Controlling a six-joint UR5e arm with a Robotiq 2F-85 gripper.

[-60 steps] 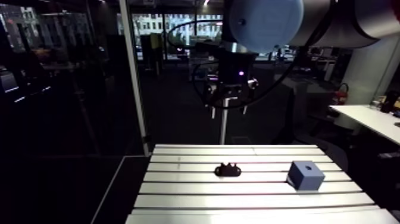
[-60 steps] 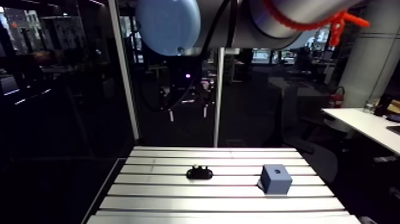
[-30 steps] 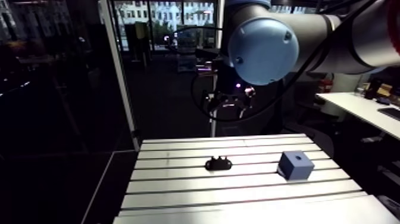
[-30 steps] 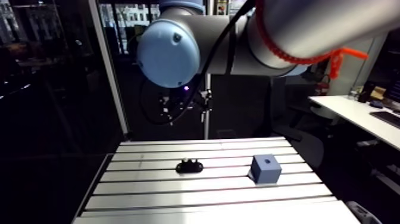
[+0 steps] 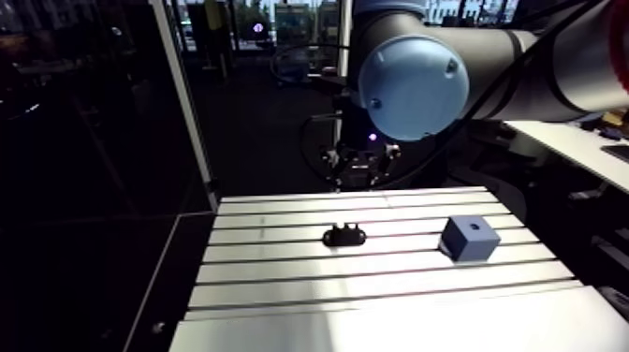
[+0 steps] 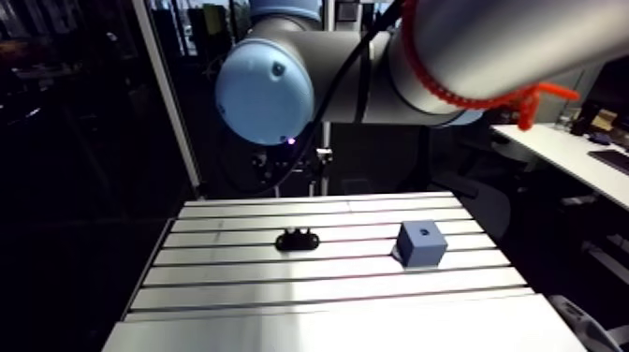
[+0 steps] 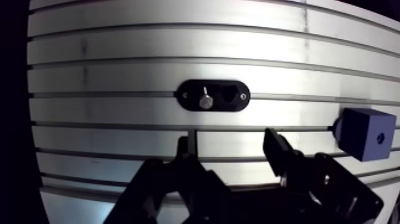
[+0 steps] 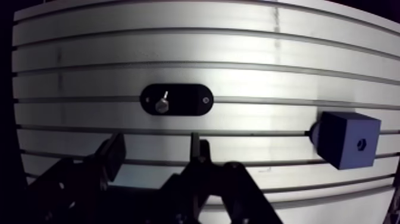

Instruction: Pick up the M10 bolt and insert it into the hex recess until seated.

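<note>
Pincer (image 7: 231, 143): wide open, nothing held. 2 fingers (image 7: 275, 149) spread, bare surface (image 7: 119, 71) showing between them. It hangs above the surface, touching nothing.

Just ahead of the fingers, toward the far side: black oval holder (image 7: 221, 106), lying lengthwise along a slot. The M10 bolt (image 7: 205, 100) sits in its left half. A dark pocket (image 7: 229, 93) lies just right of the bolt in the same holder. It looks hex-shaped, so it is likely the recess, but I cannot be sure.

Bolt orientation: seen almost end-on in the wrist view, a bright round end with a short streak of shank toward the far side. Long axis judged close to vertical, leaning slightly. Which end is up, cannot tell. The arm view shows only 2 small nubs on the holder.

Why so: the holder keeps the bolt standing and clear of the slots, giving open fingers something to close on from above. The wide spread suits straddling it.

Far right, well apart: blue cube (image 7: 363, 132) with 1 small hole (image 7: 381, 137) in a face.
</note>
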